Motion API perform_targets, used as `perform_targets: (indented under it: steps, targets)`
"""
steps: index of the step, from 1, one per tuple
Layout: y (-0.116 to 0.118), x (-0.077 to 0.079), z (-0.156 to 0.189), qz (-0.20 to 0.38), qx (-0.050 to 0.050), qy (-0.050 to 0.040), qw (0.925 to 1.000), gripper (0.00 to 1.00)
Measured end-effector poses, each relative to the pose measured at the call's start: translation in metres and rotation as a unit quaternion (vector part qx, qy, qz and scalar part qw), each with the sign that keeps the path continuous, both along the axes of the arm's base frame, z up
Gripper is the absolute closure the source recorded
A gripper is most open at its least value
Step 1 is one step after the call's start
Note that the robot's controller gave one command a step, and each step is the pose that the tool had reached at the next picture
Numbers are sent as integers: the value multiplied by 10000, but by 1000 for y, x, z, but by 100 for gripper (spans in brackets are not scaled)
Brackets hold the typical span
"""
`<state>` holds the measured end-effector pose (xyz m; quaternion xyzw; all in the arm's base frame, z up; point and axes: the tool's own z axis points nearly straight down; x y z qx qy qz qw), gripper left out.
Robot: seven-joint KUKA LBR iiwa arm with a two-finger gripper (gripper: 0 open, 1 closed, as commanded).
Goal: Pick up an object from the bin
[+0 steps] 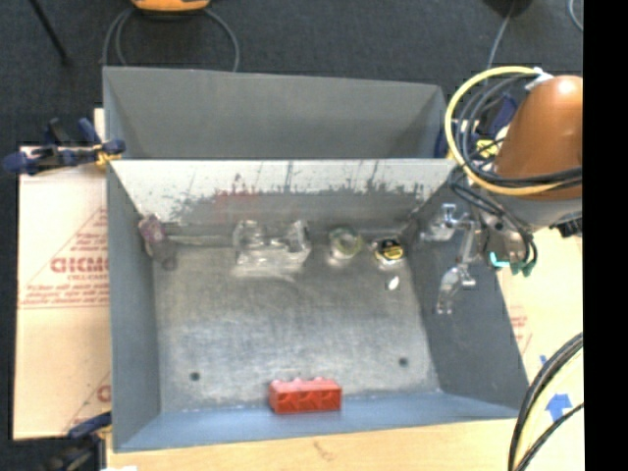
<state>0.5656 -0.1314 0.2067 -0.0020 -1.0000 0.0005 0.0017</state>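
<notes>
My gripper (455,263) hangs over the bin's sloping right wall, near the back right corner, with nothing seen in it. Nearest to it, on the bin floor by the back wall, lies a small yellow and black round thing (390,253). Just left of that sits a small greyish round object (341,243). Further left along the back wall rests a clear plastic piece (269,245).
A red toy brick (305,396) lies against the bin's front wall, near the middle. A small purple thing (150,232) sits in the back left corner. The arm with its orange cover and cables stands at the bin's right rim.
</notes>
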Motion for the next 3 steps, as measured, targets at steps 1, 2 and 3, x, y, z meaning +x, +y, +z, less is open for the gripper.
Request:
perform_targets:
  steps: [1,2,3]
  targets:
    - [-4,77,-124,-656,5,-84,9978,0]
    - [-5,75,-121,-637,-11,-55,9980,100]
    - [6,69,30,-247,-15,-84,9997,100]
